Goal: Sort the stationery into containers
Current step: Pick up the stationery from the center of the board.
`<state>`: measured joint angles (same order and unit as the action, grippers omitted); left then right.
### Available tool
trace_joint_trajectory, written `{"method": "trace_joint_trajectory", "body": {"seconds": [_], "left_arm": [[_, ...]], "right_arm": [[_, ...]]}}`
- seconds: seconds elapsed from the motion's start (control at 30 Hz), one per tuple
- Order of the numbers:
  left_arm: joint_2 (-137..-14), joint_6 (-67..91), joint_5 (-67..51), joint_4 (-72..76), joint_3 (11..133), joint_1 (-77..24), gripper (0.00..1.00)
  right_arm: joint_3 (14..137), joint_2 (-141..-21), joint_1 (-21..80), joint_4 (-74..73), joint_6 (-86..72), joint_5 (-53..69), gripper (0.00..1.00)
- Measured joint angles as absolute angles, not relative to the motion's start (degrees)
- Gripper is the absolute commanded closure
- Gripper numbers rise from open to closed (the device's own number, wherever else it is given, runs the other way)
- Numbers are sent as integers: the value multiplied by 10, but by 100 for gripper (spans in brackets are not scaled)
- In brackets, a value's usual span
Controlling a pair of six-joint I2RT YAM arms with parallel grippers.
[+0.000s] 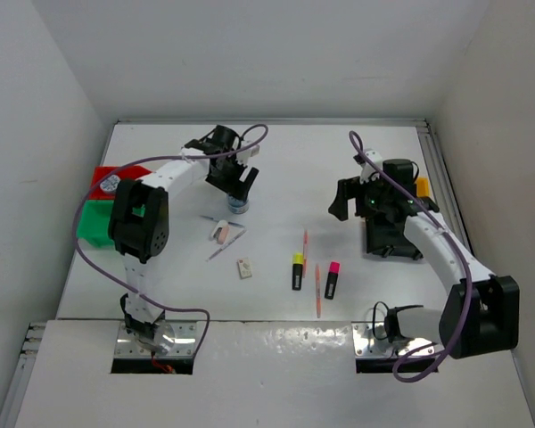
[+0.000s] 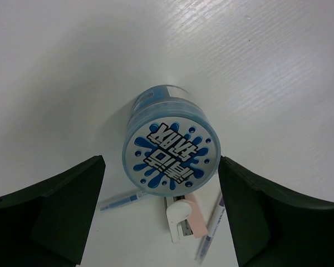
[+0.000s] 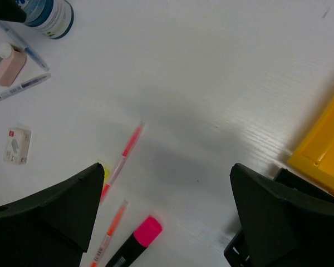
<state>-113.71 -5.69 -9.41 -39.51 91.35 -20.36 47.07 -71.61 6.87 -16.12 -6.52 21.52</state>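
Observation:
A blue-white jar point(image 1: 237, 204) stands on the table; it looks like a tall cylinder, perhaps two stacked. My left gripper point(image 1: 235, 189) is open just above it, and in the left wrist view the jar point(image 2: 171, 150) sits between the fingers of the left gripper point(image 2: 160, 183). A pink and white stapler and two grey pens point(image 2: 122, 199) lie just in front of it. My right gripper point(image 1: 344, 200) is open and empty over bare table point(image 3: 167, 172). Near it lie a pink highlighter point(image 3: 136, 239), a yellow highlighter point(image 1: 297, 270) and two orange pencils point(image 3: 122, 158).
The red bin point(image 1: 105, 178) and green bin point(image 1: 96, 223) stand at the left edge under the left arm. The black bin point(image 1: 390, 236) and yellow-orange bin point(image 3: 323, 144) stand at the right under the right arm. A white box of staples lies mid-table.

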Motion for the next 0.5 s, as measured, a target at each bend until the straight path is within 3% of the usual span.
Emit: {"method": "trace_joint_trajectory", "body": {"seconds": [0.5], "left_arm": [[-1160, -55, -60, -391, 914, -218, 19]], "right_arm": [[489, -745, 69, -159, -76, 226, 8]]}}
